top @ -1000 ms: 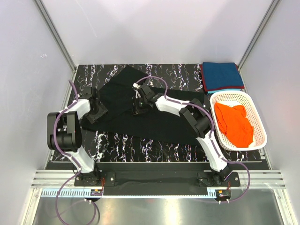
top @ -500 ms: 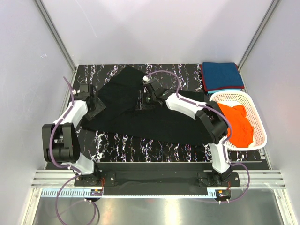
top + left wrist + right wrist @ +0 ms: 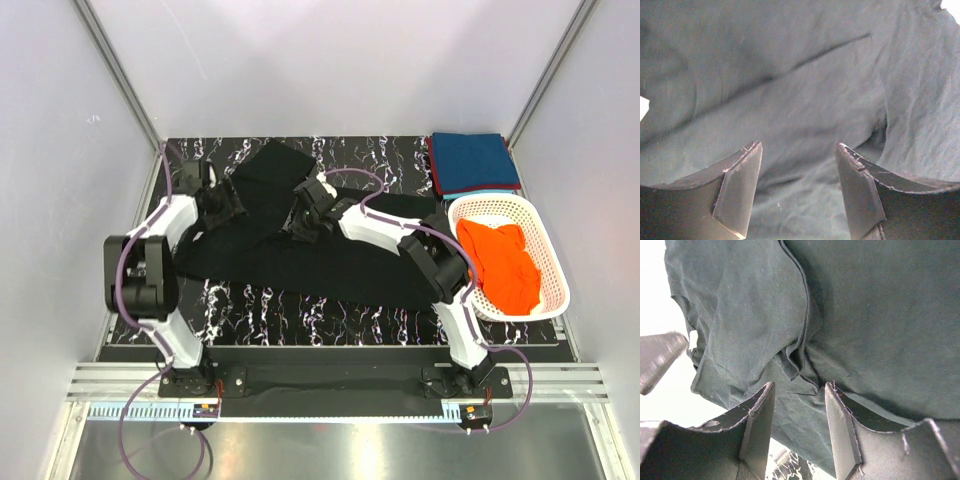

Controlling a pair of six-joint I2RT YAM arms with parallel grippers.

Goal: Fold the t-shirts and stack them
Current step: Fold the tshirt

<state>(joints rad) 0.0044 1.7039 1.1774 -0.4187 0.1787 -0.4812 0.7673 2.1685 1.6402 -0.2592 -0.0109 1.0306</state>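
Note:
The black t-shirt (image 3: 300, 255) lies spread across the middle of the black marbled table (image 3: 260, 310), partly bunched at its far left. My left gripper (image 3: 237, 208) is open just above the shirt's left part; dark fabric (image 3: 800, 100) fills the left wrist view between its fingers (image 3: 740, 190). My right gripper (image 3: 296, 222) is open over a bunched fold of the shirt (image 3: 795, 365) near its middle top. The teal-blue shirt (image 3: 474, 160) lies folded at the far right corner on a dark red shirt (image 3: 434, 170). The orange shirt (image 3: 500, 265) lies crumpled in the basket.
A white lattice basket (image 3: 540, 225) stands at the right edge of the table, next to my right arm. Grey walls and metal posts enclose the table on three sides.
My left gripper has moved from the shirt's left edge up and rightward onto the fabric. My right gripper rose toward the far side, then came back down-left over the fold.

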